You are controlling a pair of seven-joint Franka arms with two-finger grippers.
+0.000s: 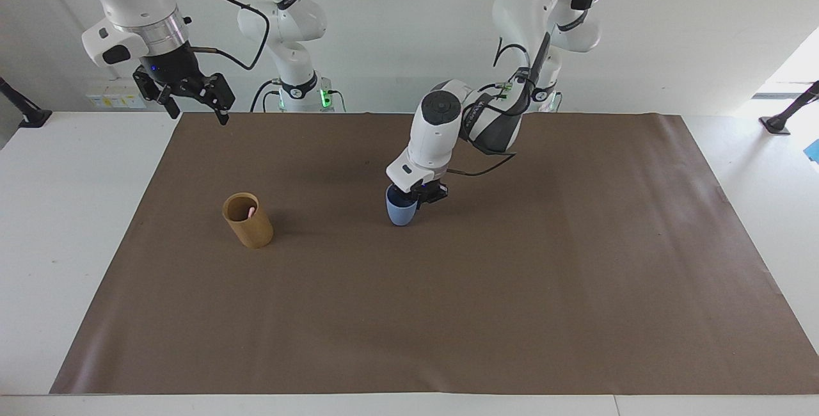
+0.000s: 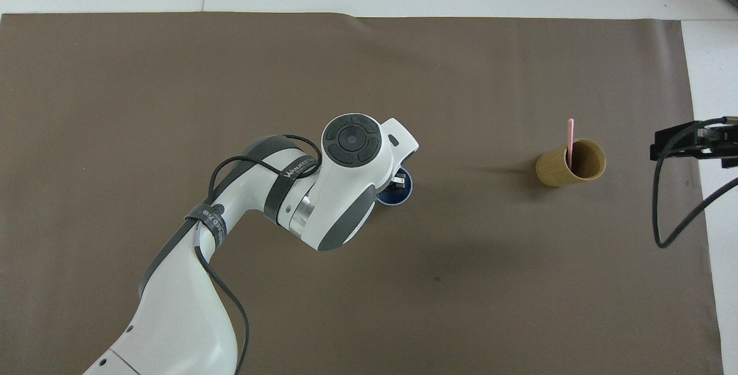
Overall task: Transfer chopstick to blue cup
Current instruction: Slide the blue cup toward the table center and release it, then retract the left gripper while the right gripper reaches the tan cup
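Gripping 1 blue cup by left claw, 1 chopstick, 1 wooden holder

blue cup looks like matte plastic, the holder smooth tan wood or bamboo, table cover matte brown paper, arm shells glossy white plastic.

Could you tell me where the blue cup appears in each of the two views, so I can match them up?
Facing view: the blue cup is near the middle of the brown mat, under the left gripper, which is shut on its rim.
Overhead view: the blue cup is near the centre, partly covered by the left arm's wrist.
Shared landmark: the tan wooden holder, standing toward the right arm's end of the table.
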